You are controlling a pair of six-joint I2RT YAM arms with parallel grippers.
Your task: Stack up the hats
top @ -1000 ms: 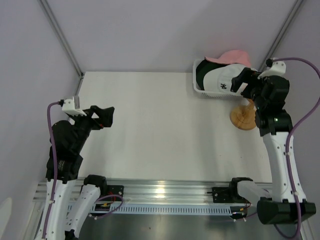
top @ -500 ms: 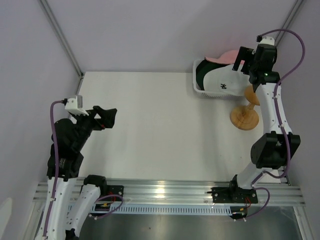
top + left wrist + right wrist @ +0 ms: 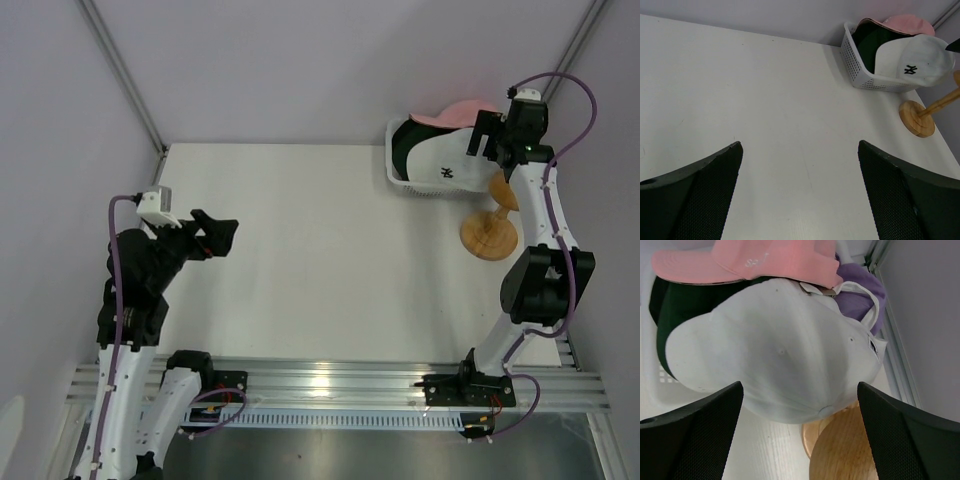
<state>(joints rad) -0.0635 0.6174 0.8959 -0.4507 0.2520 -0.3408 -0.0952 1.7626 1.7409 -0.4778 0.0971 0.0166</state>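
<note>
Right pincer (image 3: 799,390) swung above basket (image 3: 856,60), spread wide, white cap (image 3: 775,350) just beneath, left pincer (image 3: 800,150) also spread.

**Two arms, seen from above and from the wrists.** Both stand on a ribbed aluminium rail (image 3: 330,380) at the near edge.

- **Left arm** (image 3: 135,275): white tubular links and bulky black joint housings. A small white camera box (image 3: 155,205) sits at the wrist, and a purple cable (image 3: 111,235) runs down the arm from it.
- **Right arm** (image 3: 545,210): the same white links and black joints. A purple cable (image 3: 562,75) loops from its white wrist camera (image 3: 527,97).
- **Bases:** black, with thin red and black wires (image 3: 215,400).
- **Fingers** (image 3: 695,200): black, broad and wedge-shaped, with a fine mesh texture on the inner faces.
</note>
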